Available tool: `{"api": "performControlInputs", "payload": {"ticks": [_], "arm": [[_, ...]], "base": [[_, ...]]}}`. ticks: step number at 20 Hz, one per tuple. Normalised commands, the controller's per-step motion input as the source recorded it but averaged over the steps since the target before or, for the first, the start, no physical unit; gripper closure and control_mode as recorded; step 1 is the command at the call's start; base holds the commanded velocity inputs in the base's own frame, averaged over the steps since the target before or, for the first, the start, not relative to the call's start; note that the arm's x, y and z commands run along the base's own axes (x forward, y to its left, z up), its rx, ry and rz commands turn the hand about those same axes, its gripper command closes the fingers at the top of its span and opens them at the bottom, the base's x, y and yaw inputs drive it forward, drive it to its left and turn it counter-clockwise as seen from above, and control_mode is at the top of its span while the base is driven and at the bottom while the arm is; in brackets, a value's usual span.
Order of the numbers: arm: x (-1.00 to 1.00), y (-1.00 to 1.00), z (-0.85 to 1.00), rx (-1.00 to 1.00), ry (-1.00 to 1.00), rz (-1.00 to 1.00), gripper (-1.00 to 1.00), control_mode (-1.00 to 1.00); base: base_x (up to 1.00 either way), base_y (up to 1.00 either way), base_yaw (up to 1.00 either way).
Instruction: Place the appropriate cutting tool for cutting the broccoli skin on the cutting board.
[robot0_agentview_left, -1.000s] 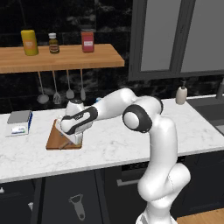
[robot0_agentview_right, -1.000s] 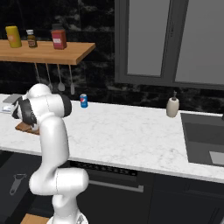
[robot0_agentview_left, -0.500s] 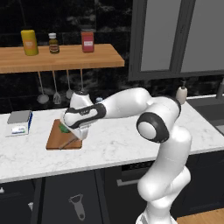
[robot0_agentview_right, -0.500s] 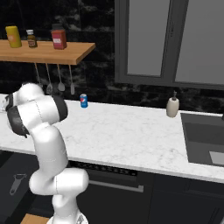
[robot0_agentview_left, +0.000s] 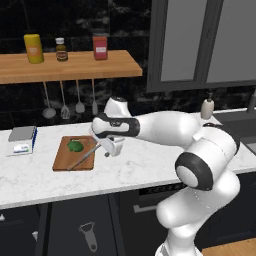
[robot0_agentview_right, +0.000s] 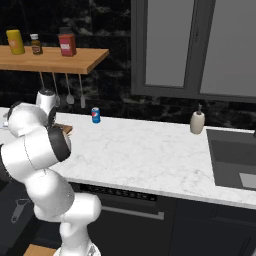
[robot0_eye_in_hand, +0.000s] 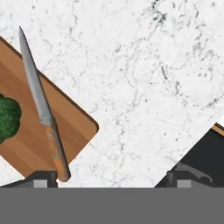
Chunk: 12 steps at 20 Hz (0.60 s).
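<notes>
Since a second ago the arm has swung off the cutting board toward the right of the left base view, uncovering the board, and the hand now hangs released just past the board's right edge, jaws spread wide with nothing between them.

The knife lies flat on the board, running diagonally from lower left to upper right in that view. In the hand view the knife shows its grey blade pointing to the upper left, tip reaching past the board's edge over the white desk, and its brown handle at lower left. The broccoli sits on the board just beside the blade, apart from it as far as I can tell.

I would judge the knife light, rigid and thin, with a smooth blade likely to slip; the wooden handle is the place to take it, across its width.

The open drawer holds a peeler. On the shelf at upper left stand a yellow canister, a small dark bottle and a red jar, contents unseen. A soap bottle stands at the right.
</notes>
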Motion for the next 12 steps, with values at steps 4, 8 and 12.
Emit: {"api": "performControlInputs", "payload": {"ticks": [4, 8, 12], "arm": [[-0.40, -0.84, 0.38, 0.07, -0.01, -0.03, -1.00, -1.00], [-0.49, -0.87, 0.42, 0.09, -0.04, -0.02, -1.00, -1.00], [-0.52, -0.87, 0.42, 0.08, -0.03, -0.01, -1.00, -1.00]], "base": [[0.00, 0.00, 0.00], [0.00, 0.00, 0.00], [0.00, 0.00, 0.00]]}}
